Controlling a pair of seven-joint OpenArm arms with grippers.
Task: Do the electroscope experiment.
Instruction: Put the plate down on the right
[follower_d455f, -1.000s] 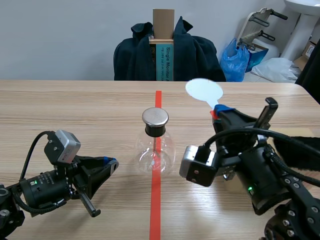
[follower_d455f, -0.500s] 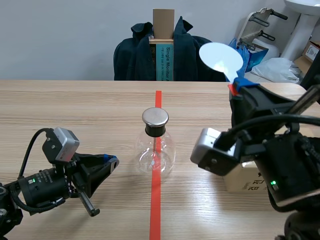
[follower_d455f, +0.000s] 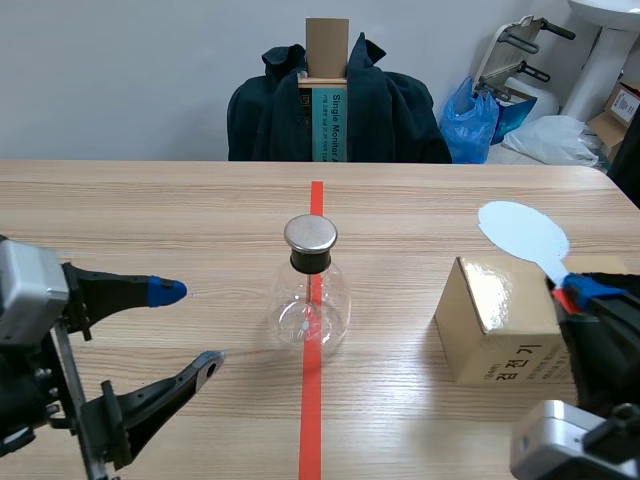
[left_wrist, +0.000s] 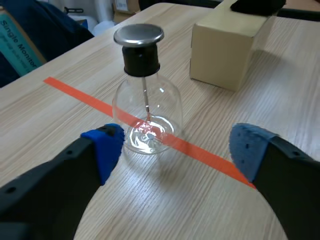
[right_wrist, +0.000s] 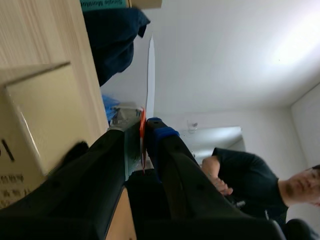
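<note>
The electroscope, a clear glass flask (follower_d455f: 310, 295) with a black stopper and a round metal cap (follower_d455f: 311, 234), stands on the red tape line at the table's middle. My left gripper (follower_d455f: 185, 328) is open at the near left, pointing at the flask from a short way off. In the left wrist view the flask (left_wrist: 146, 107) stands just ahead of the gap between the blue pads (left_wrist: 106, 148). At the near right, my right gripper (follower_d455f: 585, 297) is shut on the red handle of a white round paddle (follower_d455f: 524, 234). The right wrist view shows that paddle (right_wrist: 150, 75) edge-on between the fingers.
A cardboard box (follower_d455f: 500, 322) sits right of the flask, close to the right gripper, with a black thing (left_wrist: 257, 5) on its far side. A chair draped with a dark jacket (follower_d455f: 330, 105) stands past the far edge. A person (right_wrist: 255, 185) shows in the right wrist view.
The left gripper has opened and its arm has drawn back to the left. The right arm swung the paddle up, then right and down, away from the flask to beside the box.
</note>
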